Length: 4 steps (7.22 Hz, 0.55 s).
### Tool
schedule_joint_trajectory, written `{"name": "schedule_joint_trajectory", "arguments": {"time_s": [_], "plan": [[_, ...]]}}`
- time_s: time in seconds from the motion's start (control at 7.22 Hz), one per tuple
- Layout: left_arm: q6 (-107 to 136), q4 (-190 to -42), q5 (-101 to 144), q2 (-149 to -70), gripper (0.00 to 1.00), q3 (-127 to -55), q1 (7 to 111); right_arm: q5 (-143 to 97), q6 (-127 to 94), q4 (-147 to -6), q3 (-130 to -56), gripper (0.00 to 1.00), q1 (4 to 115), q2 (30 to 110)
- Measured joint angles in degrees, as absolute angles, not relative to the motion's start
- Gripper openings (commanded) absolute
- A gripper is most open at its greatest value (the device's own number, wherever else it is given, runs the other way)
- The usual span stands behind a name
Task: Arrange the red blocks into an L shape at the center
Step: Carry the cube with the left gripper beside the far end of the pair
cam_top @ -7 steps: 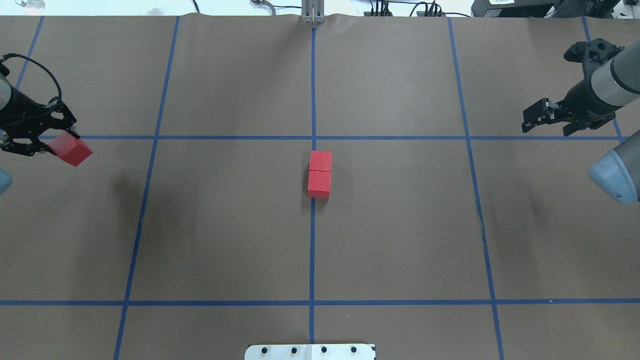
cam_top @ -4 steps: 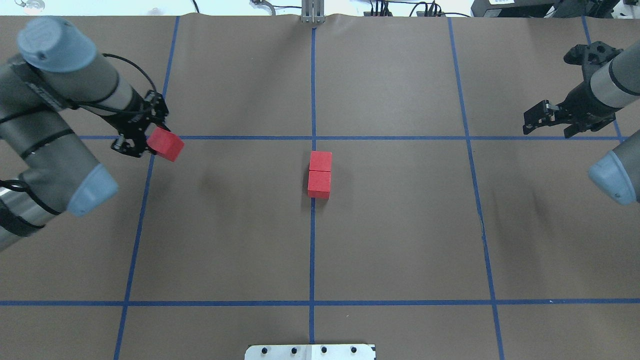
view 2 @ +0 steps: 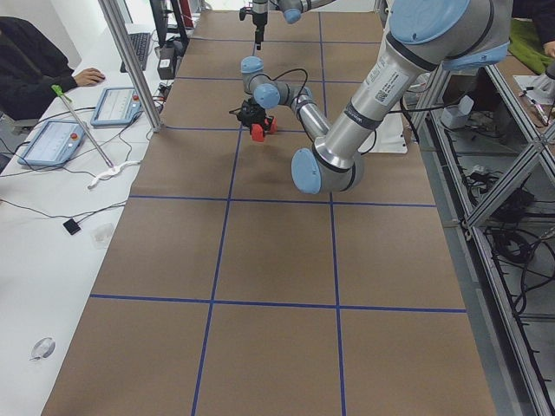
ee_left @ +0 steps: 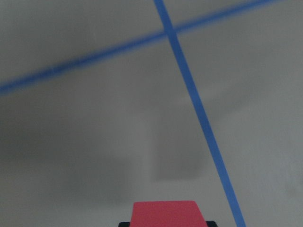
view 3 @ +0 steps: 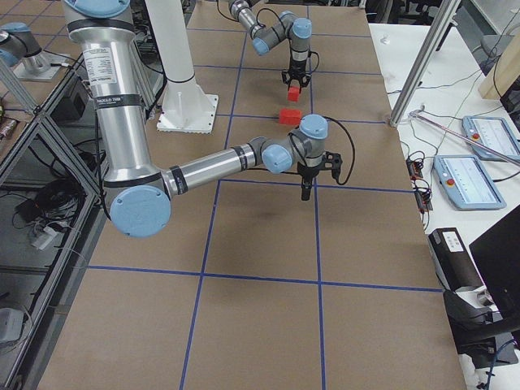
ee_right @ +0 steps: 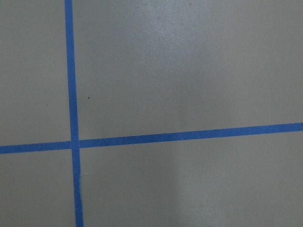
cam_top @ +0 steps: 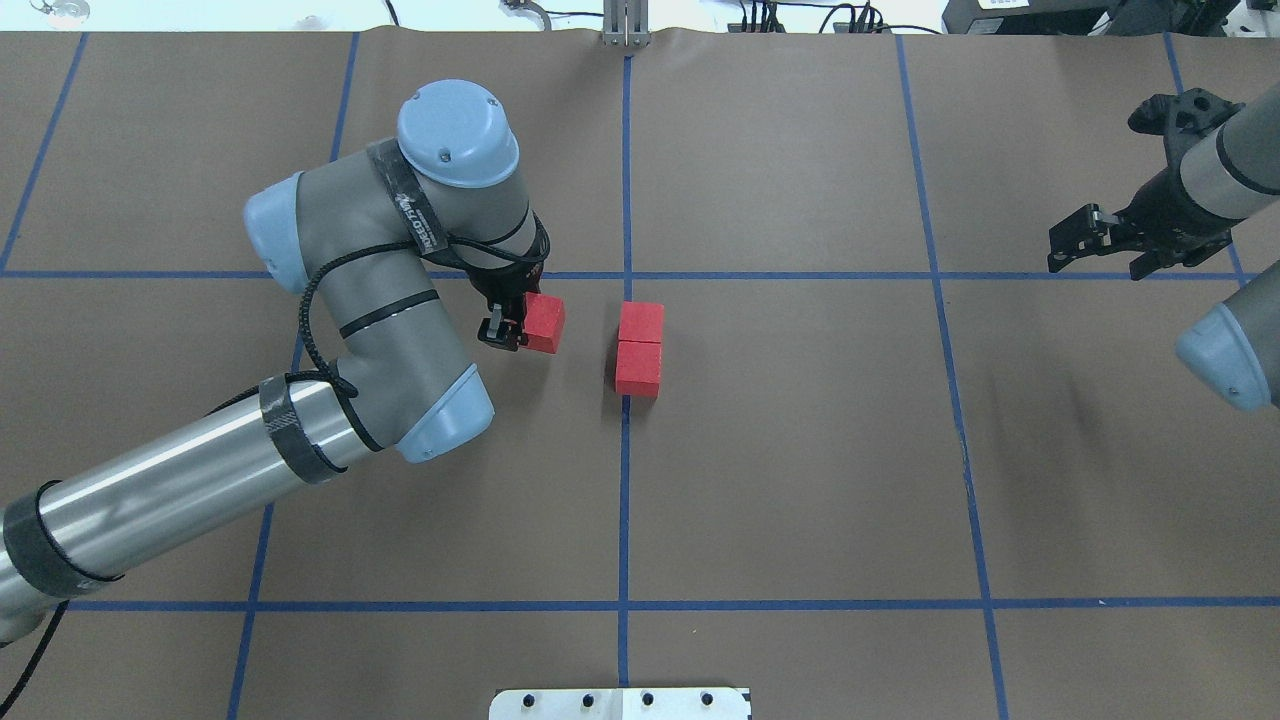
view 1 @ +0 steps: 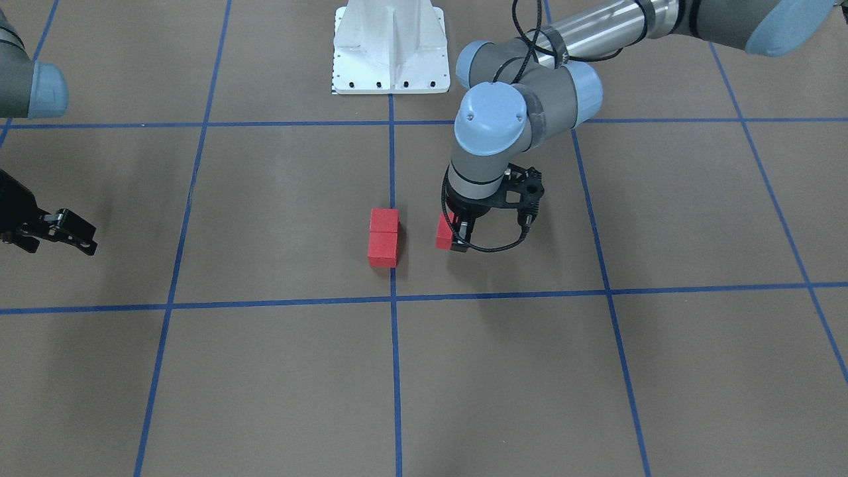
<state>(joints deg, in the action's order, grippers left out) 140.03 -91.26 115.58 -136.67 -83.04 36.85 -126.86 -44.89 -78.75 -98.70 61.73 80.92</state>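
- L tool (cam_top: pixel 522 328): clamped on 3rd block (cam_top: pixel 545 323), fingers on its sides; front view shows the same grip (view 1: pixel 456 236) on the block (view 1: pixel 444 233).
- 3rd block: overhead, just left of frame ctr, below the upper horiz. tape line. Level w/ the upper one of the 2 blocks, a gap between, not touching.
- L wrist cam: block's red top (ee_left: pixel 165 213) at bottom edge, blurred desk + shadow beyond; looks clear of the desk, can't tell for sure.
- 2 blocks (cam_top: pixel 639 346): on the desk (cam_top: pixel 800 480) at ctr, touching face to face, one above the other in overhead. They sit on the right edge of the mid line (cam_top: pixel 624 500); front view has them (view 1: pixel 383 237) just left of it.
- R tool (cam_top: pixel 1100 252): jaws apart, holding nothing. Far right of overhead, over the upper tape line, well apart from all blocks; far left in front view (view 1: pixel 54 233).
- R wrist cam: only bare desk + a tape crossing.
- Base plate (cam_top: pixel 620 703): bottom ctr of overhead.
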Motion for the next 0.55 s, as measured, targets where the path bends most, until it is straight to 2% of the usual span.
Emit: {"name": "schedule_joint_trajectory", "arguments": {"time_s": [0.55], "plan": [[143.9,-96.12,115.58,-138.8,0.0,-77.88,36.22,-126.91,-44.85,-78.75,-98.62,1.0,61.7,81.11]]}}
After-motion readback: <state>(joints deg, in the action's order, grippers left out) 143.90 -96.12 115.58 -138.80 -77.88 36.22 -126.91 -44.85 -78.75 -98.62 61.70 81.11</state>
